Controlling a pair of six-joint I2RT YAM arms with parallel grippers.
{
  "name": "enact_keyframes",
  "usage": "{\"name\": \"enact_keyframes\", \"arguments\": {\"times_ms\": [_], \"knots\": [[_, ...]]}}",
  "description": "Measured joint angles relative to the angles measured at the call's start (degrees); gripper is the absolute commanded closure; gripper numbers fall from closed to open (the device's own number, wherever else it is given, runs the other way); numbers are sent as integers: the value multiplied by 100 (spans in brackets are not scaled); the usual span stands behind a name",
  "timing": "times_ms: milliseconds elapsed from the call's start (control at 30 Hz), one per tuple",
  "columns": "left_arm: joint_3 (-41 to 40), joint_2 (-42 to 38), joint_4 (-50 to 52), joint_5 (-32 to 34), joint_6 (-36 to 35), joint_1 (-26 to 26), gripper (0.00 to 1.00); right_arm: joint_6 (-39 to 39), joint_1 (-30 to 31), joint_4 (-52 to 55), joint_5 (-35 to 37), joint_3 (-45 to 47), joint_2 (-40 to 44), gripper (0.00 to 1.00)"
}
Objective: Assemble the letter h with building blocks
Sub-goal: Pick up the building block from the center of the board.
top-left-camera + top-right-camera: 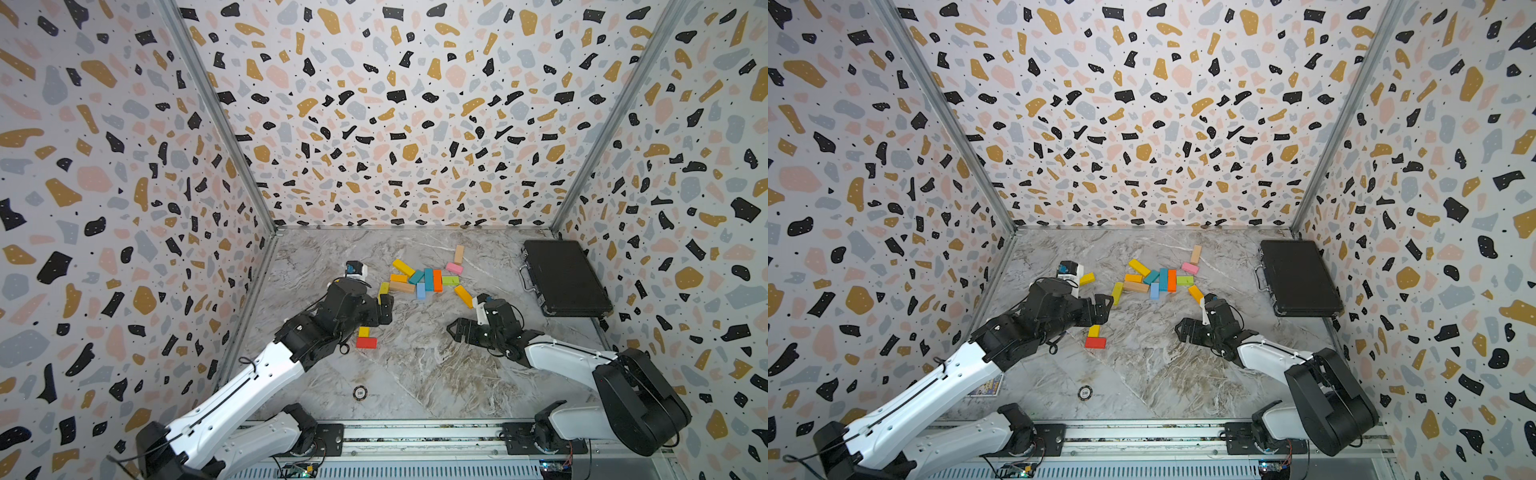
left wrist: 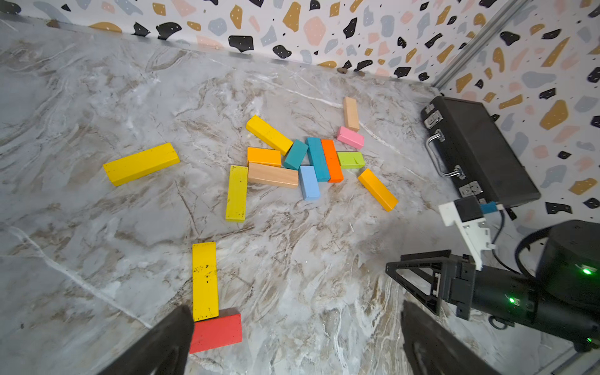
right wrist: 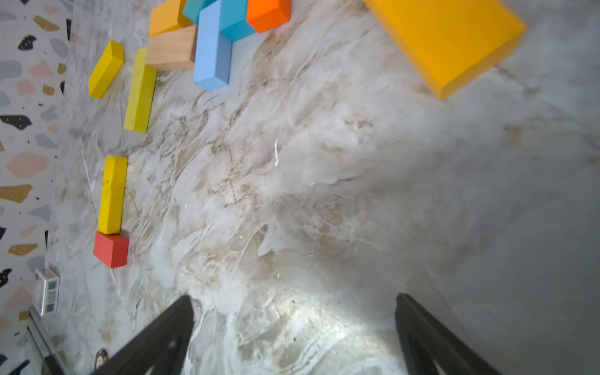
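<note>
A long yellow block [image 2: 204,281] lies flat with one end touching a short red block [image 2: 216,331], the pair making an L on the marble-patterned tabletop [image 2: 308,259]. The other smooth rectangular blocks [image 1: 428,278], painted or plain wood, lie jumbled farther back. The left tool [image 2: 295,311] hangs near the pair, fingers spread and empty. The right tool [image 3: 293,298] also gapes with nothing between. A black hard case [image 1: 565,278] sits at the right.

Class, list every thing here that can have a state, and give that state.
left gripper: open, empty.
right gripper: open, empty.
black case: shut, lying flat.
yellow block: lying flat, one end against the red block.
red block: lying flat, touching that yellow block.
other blocks: loose, scattered, not yet assembled.
</note>
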State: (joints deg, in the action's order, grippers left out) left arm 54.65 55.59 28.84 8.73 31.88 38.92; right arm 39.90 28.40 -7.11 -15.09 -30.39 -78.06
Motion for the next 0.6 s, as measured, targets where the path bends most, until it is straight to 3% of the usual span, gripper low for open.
{"name": "enact_keyframes", "arguments": {"times_ms": [167,433,500,600], "knots": [[-223,-223,216,-227,-24,-101,1,-232,0,741,57,-1436,-518,26],[-752,-448,442,-662,-57,-133,1,-852,0,2146,1237,-3705,-1816,43],[-841,-520,439,-752,-50,-136,1,-935,15,2352,1296,-4050,-2181,42],[-953,-581,435,-855,-39,-136,1,-1003,103,2396,1279,-4168,-2546,31]]}}
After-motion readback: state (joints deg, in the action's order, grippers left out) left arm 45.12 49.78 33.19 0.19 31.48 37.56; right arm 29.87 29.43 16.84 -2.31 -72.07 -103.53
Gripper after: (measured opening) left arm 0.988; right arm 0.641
